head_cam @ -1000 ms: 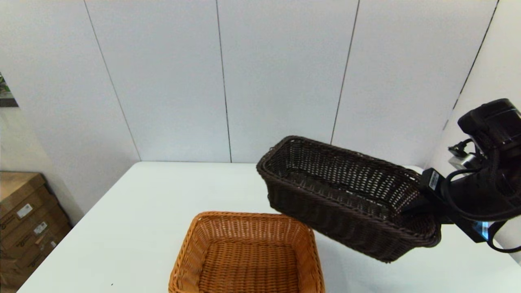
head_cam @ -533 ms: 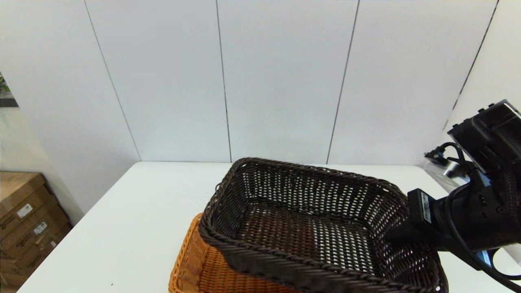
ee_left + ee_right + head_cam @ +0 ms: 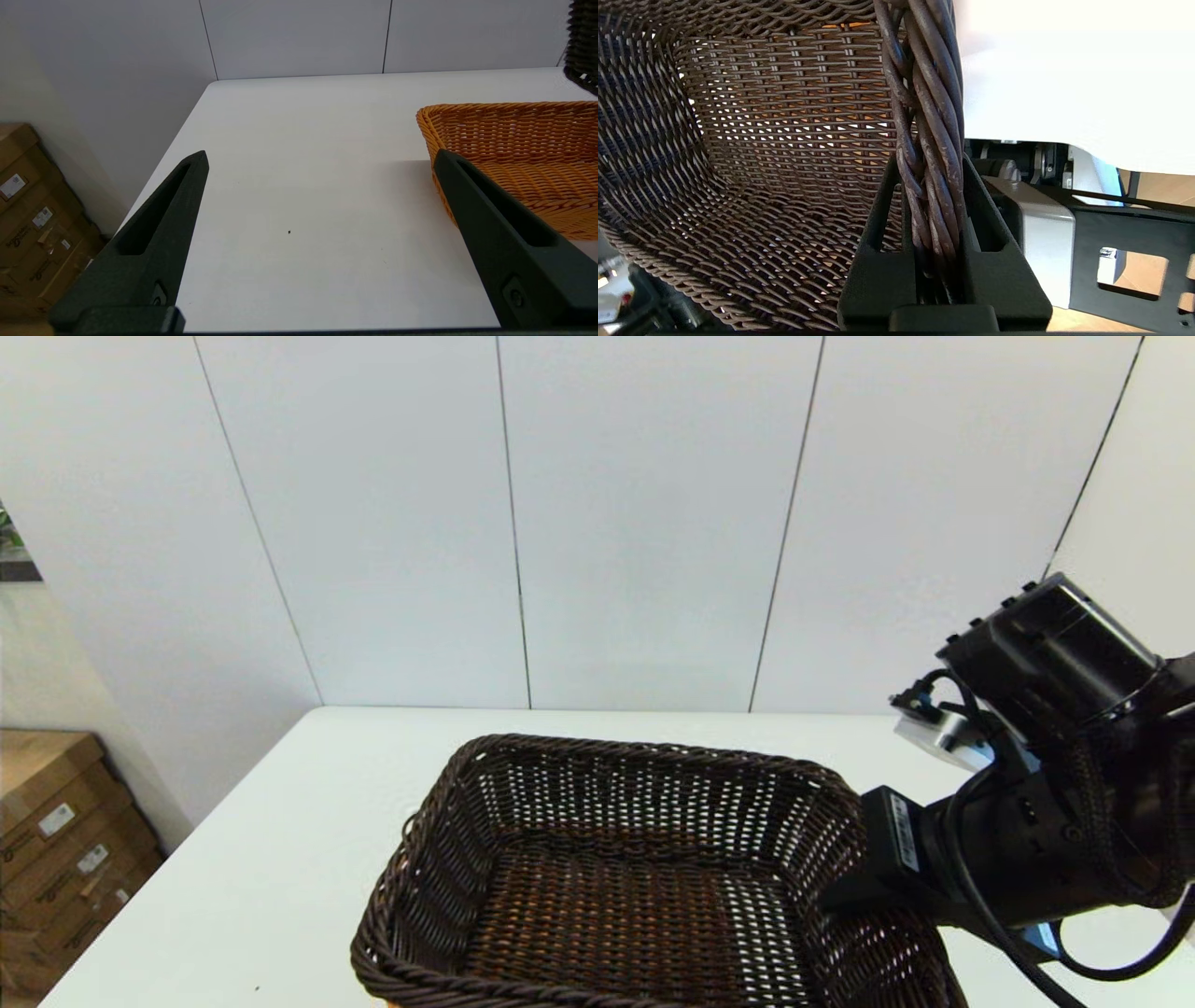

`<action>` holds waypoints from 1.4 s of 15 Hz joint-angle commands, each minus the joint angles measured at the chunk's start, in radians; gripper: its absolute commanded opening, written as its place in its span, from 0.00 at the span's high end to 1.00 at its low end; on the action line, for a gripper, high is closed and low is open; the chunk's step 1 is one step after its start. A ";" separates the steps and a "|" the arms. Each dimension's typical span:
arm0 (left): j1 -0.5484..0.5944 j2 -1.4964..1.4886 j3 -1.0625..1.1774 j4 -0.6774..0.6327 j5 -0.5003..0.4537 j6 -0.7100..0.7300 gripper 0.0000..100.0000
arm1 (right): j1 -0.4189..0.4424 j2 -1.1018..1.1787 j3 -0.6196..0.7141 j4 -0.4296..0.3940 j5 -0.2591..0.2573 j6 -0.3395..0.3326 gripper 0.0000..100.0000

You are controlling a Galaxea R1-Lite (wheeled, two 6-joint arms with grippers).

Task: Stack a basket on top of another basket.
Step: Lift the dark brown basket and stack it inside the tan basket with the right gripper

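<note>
Head view: the dark basket hangs mid-table, covering the orange one, right gripper pinching its rim at 3 o'clock. Left wrist: left gripper idle, jaws wide, orange basket at its 2 o'clock. Right wrist: fingers clamp the braid. One-sided hold, so it could tilt and snag the orange rim.

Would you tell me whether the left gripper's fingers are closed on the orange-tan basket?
No, the left gripper is open and holds nothing; the orange-tan basket sits on the white table beside it.
</note>
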 commanded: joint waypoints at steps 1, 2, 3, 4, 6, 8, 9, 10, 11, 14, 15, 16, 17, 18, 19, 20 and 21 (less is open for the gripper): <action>0.000 -0.002 0.002 0.000 0.000 0.000 0.00 | 0.014 0.073 -0.045 -0.007 0.001 0.014 1.00; 0.000 -0.002 0.002 0.000 0.000 -0.002 0.00 | 0.017 0.087 -0.052 -0.012 0.001 0.020 1.00; 0.000 -0.002 0.002 0.000 0.000 -0.002 0.00 | 0.025 0.093 -0.061 -0.015 0.001 0.021 1.00; 0.000 -0.002 0.002 0.000 0.000 0.000 0.00 | 0.032 0.102 -0.074 -0.018 0.001 0.032 1.00; 0.000 -0.002 0.002 0.000 0.000 -0.002 0.00 | 0.063 0.124 -0.083 -0.059 0.001 0.058 1.00; 0.000 -0.002 0.002 0.000 0.000 0.000 0.00 | 0.080 0.139 -0.089 -0.070 0.003 0.070 1.00; 0.000 -0.002 0.002 0.000 0.000 0.000 0.00 | 0.100 0.151 -0.094 -0.079 0.003 0.086 1.00; 0.000 -0.002 0.002 0.000 0.000 0.000 0.00 | 0.112 0.164 -0.097 -0.104 -0.001 0.092 1.00; 0.000 -0.002 0.002 0.000 0.000 0.000 0.00 | 0.126 0.165 -0.097 -0.114 0.001 0.098 1.00; 0.000 -0.002 0.002 0.000 0.000 -0.002 0.00 | 0.172 0.187 -0.097 -0.133 -0.001 0.110 1.00; 0.000 -0.002 0.002 0.000 0.000 0.000 0.00 | 0.180 0.197 -0.097 -0.150 -0.001 0.110 1.00; 0.000 -0.002 0.002 0.000 0.000 -0.002 0.00 | 0.186 0.205 -0.095 -0.167 -0.002 0.110 1.00; 0.002 -0.002 0.002 0.000 0.000 0.000 0.00 | 0.200 0.220 -0.095 -0.183 -0.004 0.109 1.00; 0.000 -0.002 0.002 0.000 0.000 0.000 0.00 | 0.203 0.231 -0.097 -0.202 -0.011 0.109 1.00; 0.000 -0.002 0.002 0.000 0.000 0.000 0.00 | 0.206 0.248 -0.095 -0.225 -0.020 0.109 1.00; 0.000 -0.002 0.002 0.000 0.000 0.000 0.00 | 0.204 0.262 -0.095 -0.236 -0.030 0.110 1.00; 0.000 -0.002 0.002 0.000 0.000 -0.002 0.00 | 0.204 0.268 -0.095 -0.237 -0.031 0.106 1.00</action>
